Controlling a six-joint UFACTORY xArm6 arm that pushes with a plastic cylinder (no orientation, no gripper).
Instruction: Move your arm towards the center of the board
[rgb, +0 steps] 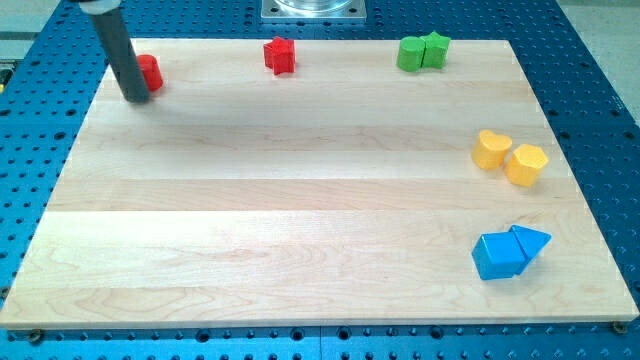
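Although the blocks all sit out along the edges, the lines below place them against the wooden board and its middle.

Board: a pale wooden board lying on the blue perforated bench; its middle carries no block, so I judge a move there should meet nothing.

Rod: a dark rod leaning in from the board's top-left corner.

My tip: resting at the board's top-left, far from its middle, touching or just beside the red block, whose shape the rod partly hides.

Gripper: there is none here, so nothing opens, closes or holds; the rod only pushes.

Top edge: a red star block, then two green blocks pressed together.

Right edge: two yellow blocks touching; nearer the board's bottom-right corner, a blue cube against a blue wedge.

Why so: I judge the pairs were grouped by colour.
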